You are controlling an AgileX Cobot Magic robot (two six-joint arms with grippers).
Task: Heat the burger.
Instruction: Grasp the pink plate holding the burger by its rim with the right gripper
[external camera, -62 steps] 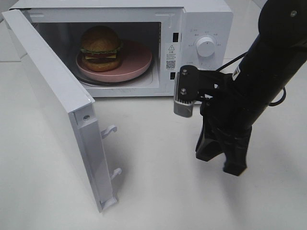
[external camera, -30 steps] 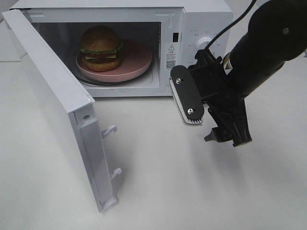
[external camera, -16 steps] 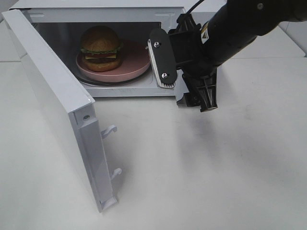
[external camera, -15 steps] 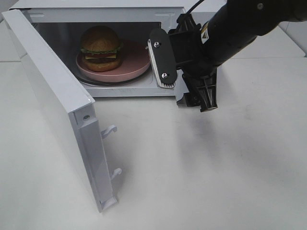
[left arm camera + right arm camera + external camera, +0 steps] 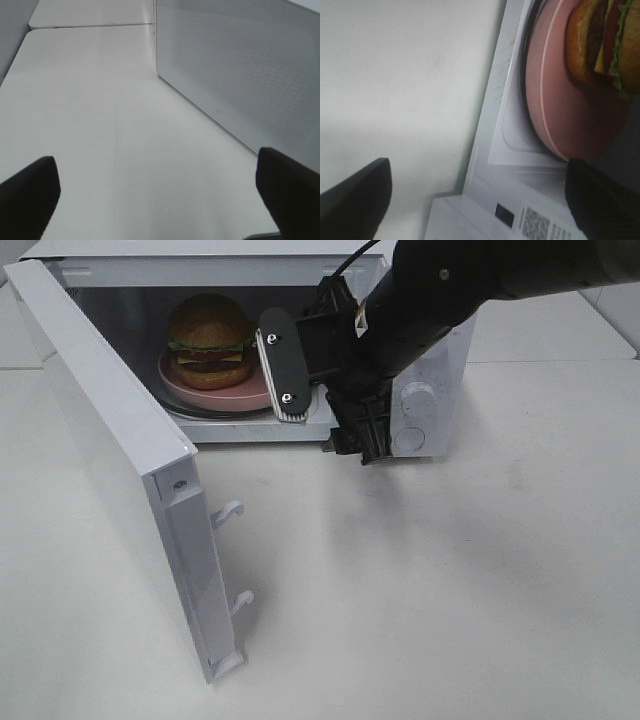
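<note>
The burger (image 5: 210, 340) stands upright inside the open microwave (image 5: 447, 360), bun dome on top, so its stack runs straight up. It sits on the left part of a pink plate (image 5: 200, 388), well back from the opening.

The right arm reaches in from the upper right and crosses in front of the control panel, hiding most of it; one knob (image 5: 418, 395) shows below it. The right gripper (image 5: 330, 435) hangs at the right edge of the opening with its tips pointing in toward the plate. Its jaws stand wide apart and hold nothing. One flat finger covers the plate's right side.

The door (image 5: 110, 440) is swung wide to the left.

The right wrist view shows the burger (image 5: 605, 45) close up, with lettuce, cheese and patty edges, plus the plate (image 5: 560, 100) rim and a printed label on the frame. The right gripper (image 5: 477, 200) is clear of both.

Only the left wrist view shows the left gripper (image 5: 159, 200). It is spread wide and empty over the bare table (image 5: 100, 125), beside a white dotted panel (image 5: 235, 65).
</note>
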